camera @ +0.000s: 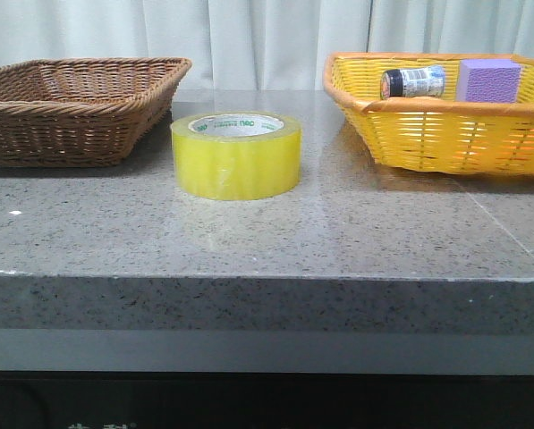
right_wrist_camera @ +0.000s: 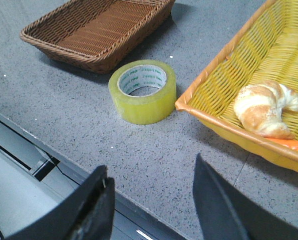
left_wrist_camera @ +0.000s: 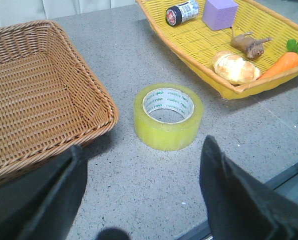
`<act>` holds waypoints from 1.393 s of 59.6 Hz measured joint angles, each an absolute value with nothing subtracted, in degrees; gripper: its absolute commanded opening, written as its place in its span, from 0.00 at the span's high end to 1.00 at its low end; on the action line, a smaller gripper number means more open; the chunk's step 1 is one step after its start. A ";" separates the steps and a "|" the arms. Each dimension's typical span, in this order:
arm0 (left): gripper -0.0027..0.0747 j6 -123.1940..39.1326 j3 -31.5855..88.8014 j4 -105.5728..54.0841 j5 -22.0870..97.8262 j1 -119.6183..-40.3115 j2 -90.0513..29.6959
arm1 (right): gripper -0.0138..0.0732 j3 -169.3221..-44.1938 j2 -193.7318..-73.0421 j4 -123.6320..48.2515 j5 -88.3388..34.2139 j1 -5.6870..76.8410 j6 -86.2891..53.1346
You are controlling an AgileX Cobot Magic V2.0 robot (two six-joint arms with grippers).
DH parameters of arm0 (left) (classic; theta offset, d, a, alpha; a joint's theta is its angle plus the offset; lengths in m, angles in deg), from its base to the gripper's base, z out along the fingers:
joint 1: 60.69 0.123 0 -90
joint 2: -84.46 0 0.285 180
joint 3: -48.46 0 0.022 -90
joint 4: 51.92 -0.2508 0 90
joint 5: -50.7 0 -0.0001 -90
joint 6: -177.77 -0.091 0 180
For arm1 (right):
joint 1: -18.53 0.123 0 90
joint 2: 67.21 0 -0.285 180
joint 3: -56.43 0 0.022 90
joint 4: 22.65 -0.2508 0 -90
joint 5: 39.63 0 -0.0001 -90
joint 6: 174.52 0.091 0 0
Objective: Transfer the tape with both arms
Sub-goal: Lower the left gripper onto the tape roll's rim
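The yellow tape roll (camera: pixel 236 154) lies flat on the grey stone table, between the two baskets. It also shows in the left wrist view (left_wrist_camera: pixel 168 116) and in the right wrist view (right_wrist_camera: pixel 143 91). My left gripper (left_wrist_camera: pixel 143 149) is open and empty, held above the table's front edge, short of the tape. My right gripper (right_wrist_camera: pixel 151 170) is open and empty, also above the front edge, short of the tape and to its right. Neither arm shows in the front view.
A brown wicker basket (camera: pixel 80 103) stands at the back left, empty. A yellow basket (camera: pixel 445 130) at the back right holds a dark-capped bottle (camera: pixel 413 82), a purple block (camera: pixel 487 79), a croissant (right_wrist_camera: pixel 263 110), a carrot (left_wrist_camera: pixel 284 64) and a small brown toy (left_wrist_camera: pixel 250 43).
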State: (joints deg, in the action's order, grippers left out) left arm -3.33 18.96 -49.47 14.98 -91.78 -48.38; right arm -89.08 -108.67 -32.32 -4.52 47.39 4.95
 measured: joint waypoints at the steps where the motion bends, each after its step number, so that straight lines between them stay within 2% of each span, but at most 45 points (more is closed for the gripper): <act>1: 0.36 -3.33 18.96 -49.47 15.11 -91.78 -48.38 | 0.39 -89.08 -108.67 -32.32 -4.52 47.39 4.95; 13: 0.36 -4.38 19.88 -49.58 16.55 -91.78 -47.11 | 0.39 -88.72 -108.67 -32.42 -4.65 47.39 4.95; 20: 0.36 -8.79 24.35 -49.69 11.89 -91.78 -43.44 | 0.39 -88.72 -108.67 -32.42 -4.65 47.39 4.95; 45: 0.36 -31.02 46.23 -49.69 -7.94 -92.10 -17.67 | 0.39 -88.72 -108.67 -32.42 -4.65 47.39 4.95; 64: 0.39 -49.42 58.81 -43.24 -12.32 -92.10 0.16 | 0.39 -88.72 -108.67 -32.42 -4.65 47.39 4.83; 83: 0.40 -52.93 67.41 -40.80 -16.58 -93.64 12.52 | 0.39 -88.72 -108.67 -32.42 -4.65 47.39 4.83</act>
State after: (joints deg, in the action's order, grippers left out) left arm -52.93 67.41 -40.80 -16.58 -93.64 12.52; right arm -88.72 -108.67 -32.42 -4.65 47.39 4.83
